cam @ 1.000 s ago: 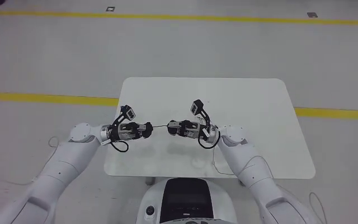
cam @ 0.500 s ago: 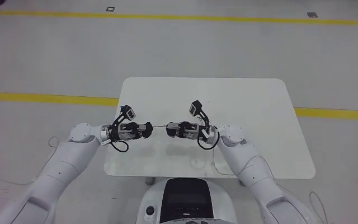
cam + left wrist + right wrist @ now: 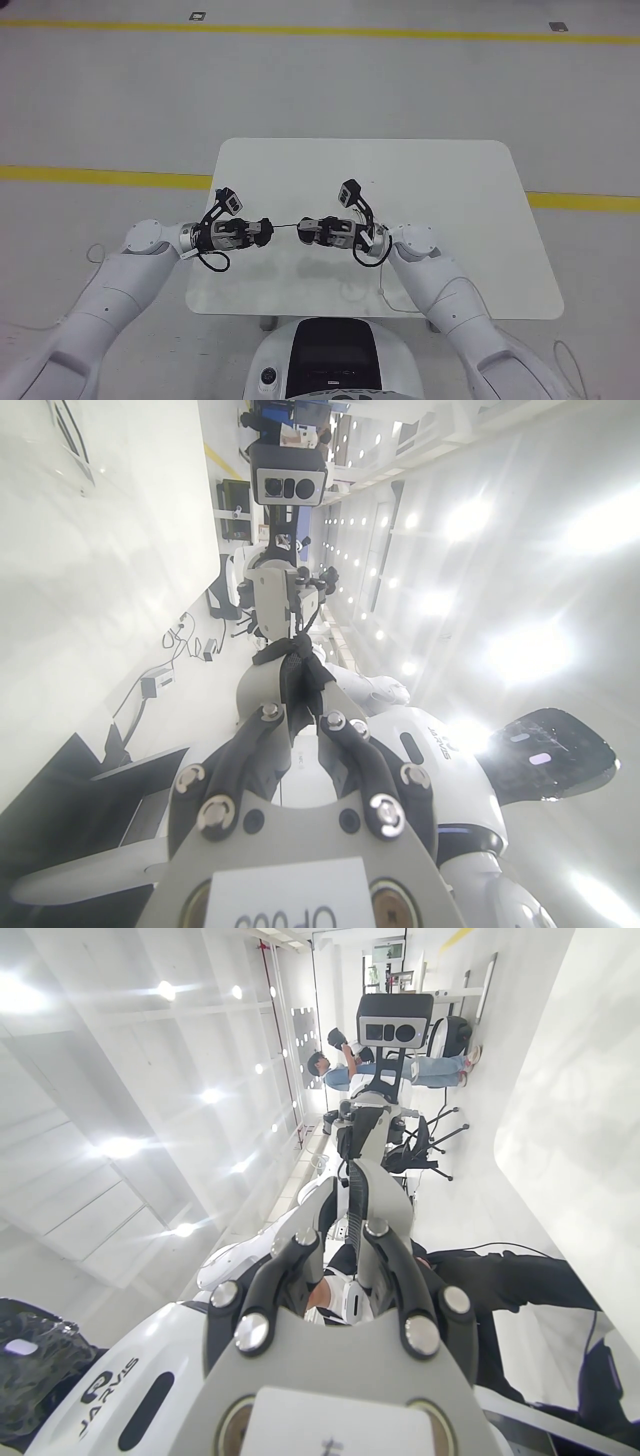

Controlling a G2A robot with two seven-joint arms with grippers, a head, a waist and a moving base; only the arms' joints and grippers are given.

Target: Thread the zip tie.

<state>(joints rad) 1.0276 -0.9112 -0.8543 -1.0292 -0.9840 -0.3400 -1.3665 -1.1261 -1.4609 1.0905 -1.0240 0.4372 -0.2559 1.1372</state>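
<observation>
A thin black zip tie (image 3: 285,227) spans the short gap between my two grippers, held above the front half of the white table (image 3: 450,190). My left gripper (image 3: 266,230) is shut on one end; in the left wrist view that end (image 3: 299,680) is a dark, bunched piece pinched between the fingers (image 3: 270,720). My right gripper (image 3: 304,229) faces it and is shut on the ribbed strap (image 3: 356,1198), which runs straight out toward the left gripper (image 3: 354,1148). The two grippers nearly meet tip to tip.
The table's front edge (image 3: 300,312) passes under the right forearm. A thin white cable (image 3: 382,288) hangs off the right arm near that edge. The far and right parts of the tabletop (image 3: 470,240) are bare.
</observation>
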